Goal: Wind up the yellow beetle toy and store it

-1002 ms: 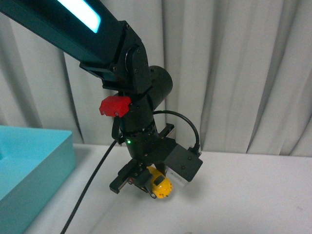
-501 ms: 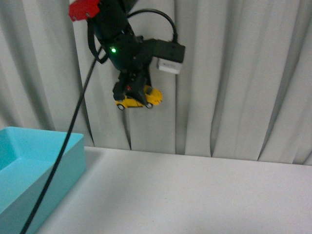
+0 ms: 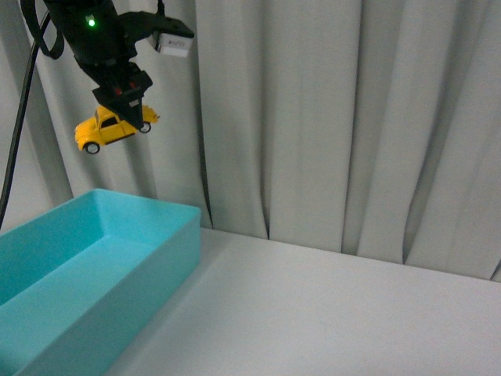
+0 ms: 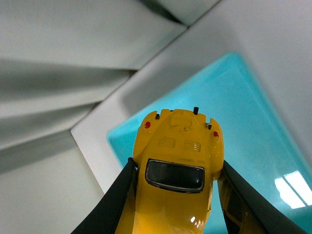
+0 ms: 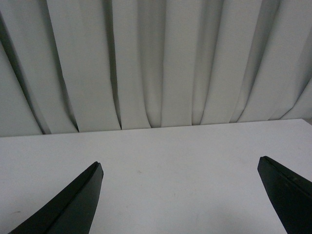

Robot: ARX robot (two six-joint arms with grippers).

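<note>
Yellow beetle toy (image 3: 109,128) is riding high now, lifted off the desk (image 3: 313,313) and swung above the blue box (image 3: 156,274), the left hand (image 3: 127,113) squeezing its sides. Storing is coming next, I think. The right hand (image 5: 179,163) is waiting spread wide, holding nothing

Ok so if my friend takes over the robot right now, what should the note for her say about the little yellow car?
Left gripper: shut on the yellow beetle toy, gripping its sides in the air.
Right gripper: open, holding nothing, above the white table.
Toy: high up in front of the curtain, with the teal bin below it.
Done: the toy is picked up and is over the bin. Whether it is wound up cannot be seen.
Left: lower it into the bin and let go.
</note>
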